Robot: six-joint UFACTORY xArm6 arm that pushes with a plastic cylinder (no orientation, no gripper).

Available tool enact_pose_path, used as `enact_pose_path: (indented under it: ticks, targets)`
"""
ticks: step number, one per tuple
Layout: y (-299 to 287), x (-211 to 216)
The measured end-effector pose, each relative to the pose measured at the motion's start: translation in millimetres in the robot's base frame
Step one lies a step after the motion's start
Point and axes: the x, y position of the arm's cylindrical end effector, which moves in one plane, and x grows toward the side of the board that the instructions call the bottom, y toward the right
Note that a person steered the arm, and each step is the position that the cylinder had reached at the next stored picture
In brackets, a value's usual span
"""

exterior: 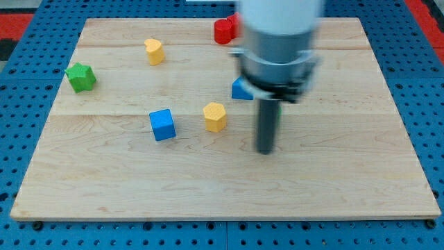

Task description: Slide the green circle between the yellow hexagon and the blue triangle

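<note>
The yellow hexagon lies near the board's middle. The blue triangle sits above and right of it, partly hidden behind the arm. The green circle shows only as a sliver at the rod's right edge; the rod stands where it was in the earlier frames and covers most of that spot. My tip rests on the board to the right of and slightly below the yellow hexagon, below the blue triangle.
A blue cube lies left of the hexagon. A green block sits at the board's left edge. A second yellow block is at upper left. A red block at the top is partly hidden by the arm.
</note>
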Motion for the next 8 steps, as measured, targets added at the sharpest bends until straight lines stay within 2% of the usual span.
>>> enact_pose_path:
  ticks: [1,3,5,6,8]
  targets:
    - [41.8,-15.9]
    - [-10.7,-60.8]
    - [-35.6,-99.6]
    - [-62.1,-99.8]
    - [-75.8,-82.8]
